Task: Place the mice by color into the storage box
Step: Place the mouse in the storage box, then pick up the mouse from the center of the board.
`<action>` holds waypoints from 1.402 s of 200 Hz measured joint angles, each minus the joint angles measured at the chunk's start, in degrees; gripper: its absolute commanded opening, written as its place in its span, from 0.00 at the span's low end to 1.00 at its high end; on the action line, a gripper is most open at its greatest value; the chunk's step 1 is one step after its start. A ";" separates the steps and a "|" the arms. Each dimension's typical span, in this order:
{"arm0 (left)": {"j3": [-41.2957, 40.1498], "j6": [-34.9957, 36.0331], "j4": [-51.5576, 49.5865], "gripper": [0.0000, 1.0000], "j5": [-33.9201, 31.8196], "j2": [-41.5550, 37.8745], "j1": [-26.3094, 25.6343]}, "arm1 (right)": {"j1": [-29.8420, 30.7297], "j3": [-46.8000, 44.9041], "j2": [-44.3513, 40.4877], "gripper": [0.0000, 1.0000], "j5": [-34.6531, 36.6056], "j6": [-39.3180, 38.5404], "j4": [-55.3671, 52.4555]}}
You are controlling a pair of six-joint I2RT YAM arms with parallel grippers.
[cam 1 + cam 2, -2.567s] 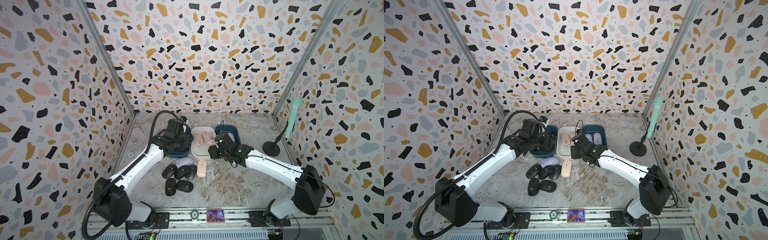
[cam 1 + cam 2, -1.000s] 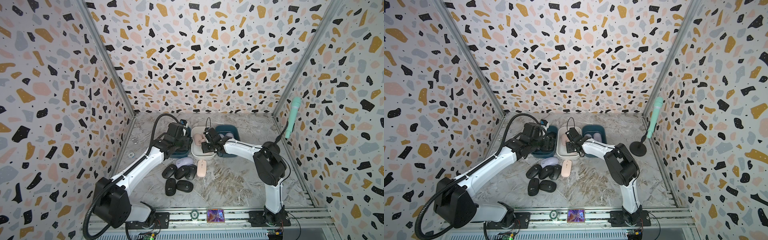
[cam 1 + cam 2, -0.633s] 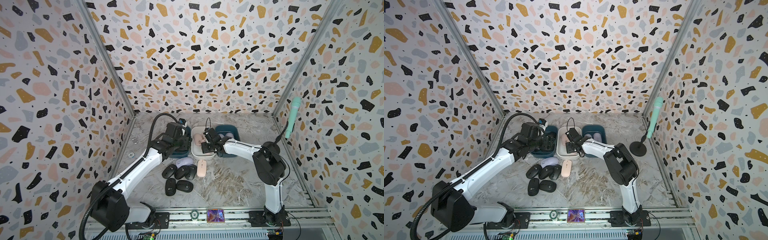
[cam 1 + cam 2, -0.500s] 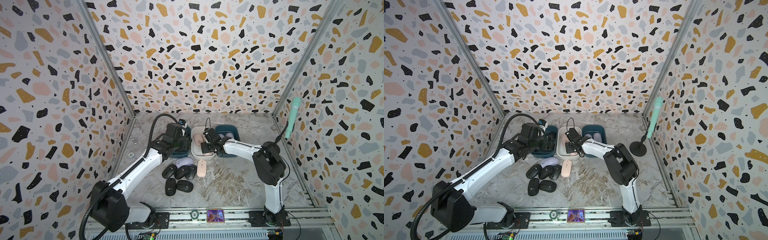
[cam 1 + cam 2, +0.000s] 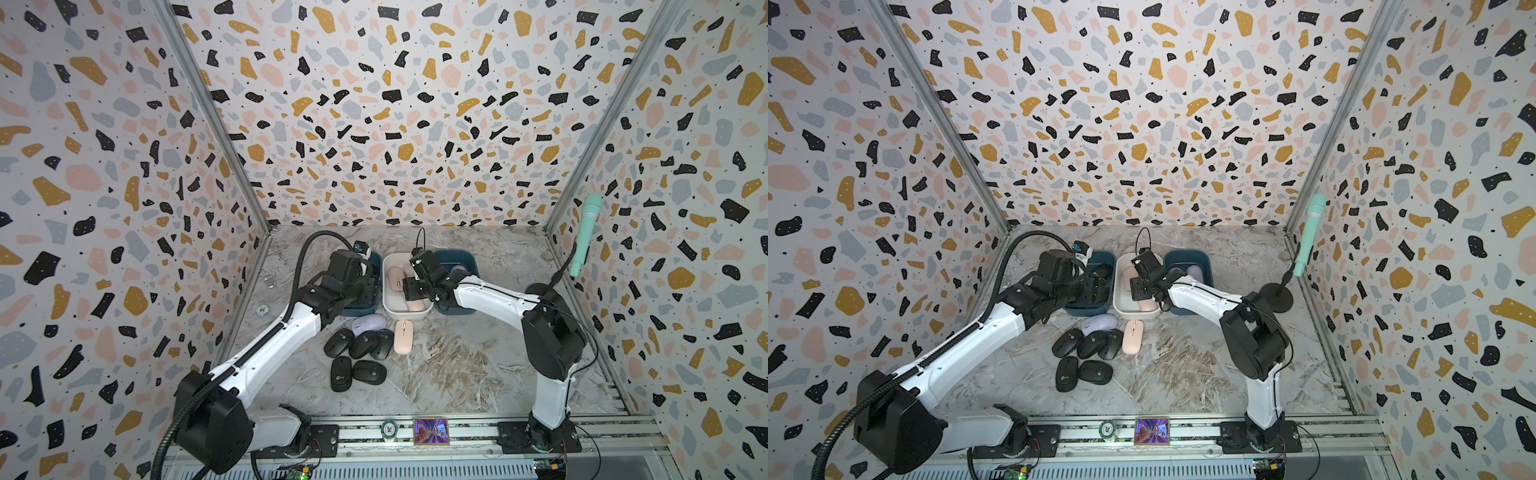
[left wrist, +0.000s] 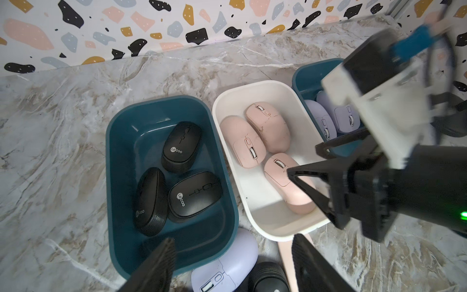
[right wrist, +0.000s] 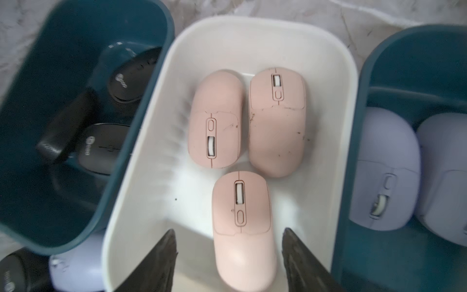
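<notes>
Indoors | veined marble tabletop (image 5: 457, 374), mice (image 5: 362, 344) loose on it | terrazzo-print walls (image 5: 395, 104) around

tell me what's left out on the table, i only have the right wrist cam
Observer: One flat pink mouse lies on the table, just in front of the white bin.
Operator: any black ones out there
Observer: Five black mice sit clustered beside it, with one lavender mouse at the bin end of the cluster.
Operator: where's the left gripper
Observer: The left gripper hovers open and empty at the near edge of the teal bin holding three black mice.
</notes>
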 measured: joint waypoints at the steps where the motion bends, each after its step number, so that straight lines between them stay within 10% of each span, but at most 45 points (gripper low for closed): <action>1: -0.07 -0.02 0.00 0.72 -0.02 -0.02 0.00 | 0.07 -0.04 -0.17 0.67 0.07 -0.02 0.00; 101: -5.46 -4.07 0.37 0.73 -6.97 -8.17 0.02 | 9.40 -11.04 -13.38 0.67 8.13 3.85 -2.84; 280: -8.41 -8.37 1.14 0.73 -8.13 -14.01 0.00 | 14.56 -15.91 -1.29 0.70 4.22 16.11 1.84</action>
